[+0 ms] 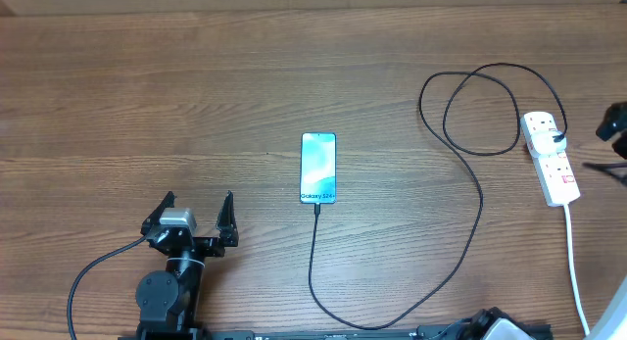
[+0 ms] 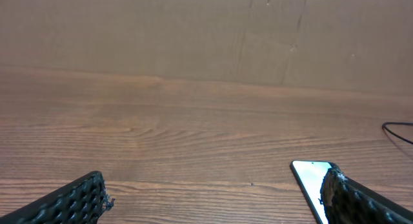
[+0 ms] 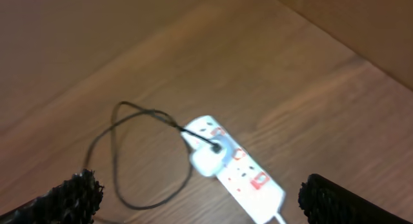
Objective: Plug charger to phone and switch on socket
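Observation:
The phone [image 1: 318, 168] lies face up at the table's middle, its screen lit; its top corner shows in the left wrist view [image 2: 308, 177]. The black charger cable [image 1: 460, 252] meets the phone's bottom edge with its tip [image 1: 317, 209], curves along the front and loops up to the white socket [image 1: 550, 156] at the right. My left gripper [image 1: 197, 218] is open and empty, to the left of the phone [image 2: 216, 199]. My right gripper [image 1: 613, 124] hangs open above the socket [image 3: 240, 172], which has red switches and a white adapter [image 3: 205, 161] in it; the gripper also shows in the right wrist view [image 3: 200, 197].
The socket's thick white cord [image 1: 575, 267] runs to the front edge at the right. The cable loop [image 1: 480, 110] lies left of the socket. A cardboard wall [image 2: 206, 30] stands behind the table.

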